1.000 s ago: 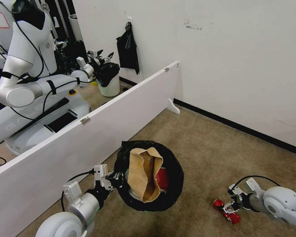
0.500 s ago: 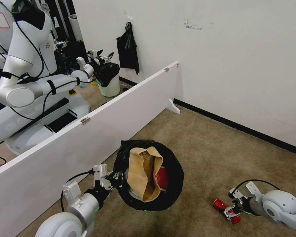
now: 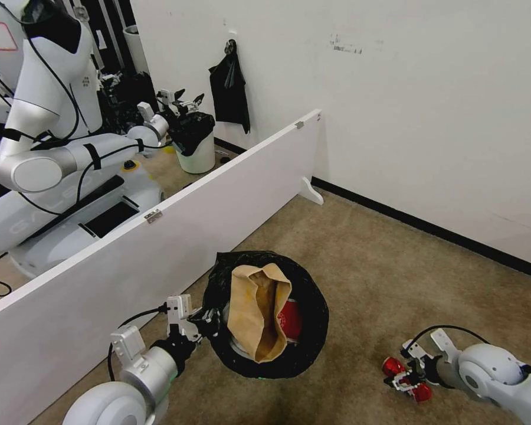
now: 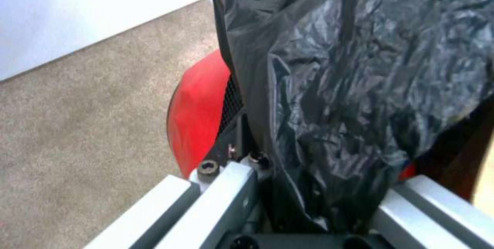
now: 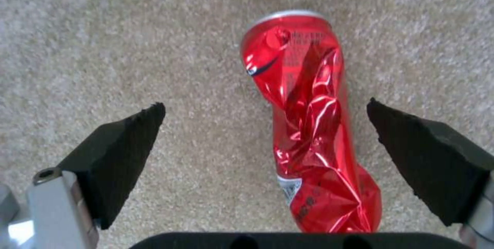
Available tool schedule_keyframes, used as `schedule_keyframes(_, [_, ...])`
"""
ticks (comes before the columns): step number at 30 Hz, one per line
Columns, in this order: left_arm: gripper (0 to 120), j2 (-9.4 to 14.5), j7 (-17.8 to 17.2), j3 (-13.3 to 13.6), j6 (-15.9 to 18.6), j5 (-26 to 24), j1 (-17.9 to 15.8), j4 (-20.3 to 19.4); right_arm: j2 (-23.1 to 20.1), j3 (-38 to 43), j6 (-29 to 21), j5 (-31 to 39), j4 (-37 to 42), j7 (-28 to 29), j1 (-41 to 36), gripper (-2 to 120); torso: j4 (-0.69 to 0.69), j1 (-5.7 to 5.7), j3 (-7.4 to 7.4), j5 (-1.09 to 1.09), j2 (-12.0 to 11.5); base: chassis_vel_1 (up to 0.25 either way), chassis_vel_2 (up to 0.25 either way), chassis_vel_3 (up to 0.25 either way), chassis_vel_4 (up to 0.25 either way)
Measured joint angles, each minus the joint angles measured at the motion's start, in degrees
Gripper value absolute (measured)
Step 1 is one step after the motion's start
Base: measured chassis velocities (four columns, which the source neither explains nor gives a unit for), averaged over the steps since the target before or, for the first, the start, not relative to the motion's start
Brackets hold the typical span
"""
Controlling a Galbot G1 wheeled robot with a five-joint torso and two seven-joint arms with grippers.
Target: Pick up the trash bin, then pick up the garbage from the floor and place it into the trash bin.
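Where the white partition board [image 3: 177,236] crosses the tan carpet [image 3: 366,260], items run as follows. Trash bin [image 3: 304,348]: red body, black liner, beside the board, raised at the rim by the left gripper [image 3: 209,321], which is clamped on rim and liner. Paper bag [image 3: 256,313]: tan, standing in the bin. Right gripper [image 5: 265,125]: low over the carpet, pads [image 5: 123,144] spread wide either side of the can. Can [image 5: 308,125]: red, crushed, lying on the carpet, not gripped.

Open carpet [image 3: 383,265] from 12 to 3 o'clock of the trash bin [image 3: 304,348]. White partition board [image 3: 177,236] walls off its 9 to 11 o'clock side. Bin mouth half blocked by tan paper bag [image 3: 256,313].
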Motion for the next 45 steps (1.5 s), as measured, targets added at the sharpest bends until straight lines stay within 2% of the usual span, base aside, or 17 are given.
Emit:
schedule_keyframes(28, [0, 0.31, 0.27, -0.02, -0.13, -0.18, -0.06, 0.67, 1.81, -0.11, 0.73, -2.77, -4.15, -1.14, -0.96, 100, 0.00, 0.00, 0.00, 0.00, 0.00, 0.000, 0.000, 0.000, 0.000])
schedule_keyframes(45, [0, 0.66, 0.47, 0.47, -0.28, -0.23, -0.64, 1.78, 3.46, -0.45, 0.94, -2.70, -6.23, -1.17, 0.98, 100, -0.01, 0.00, 0.00, 0.00, 0.01, 0.000, 0.000, 0.000, 0.000])
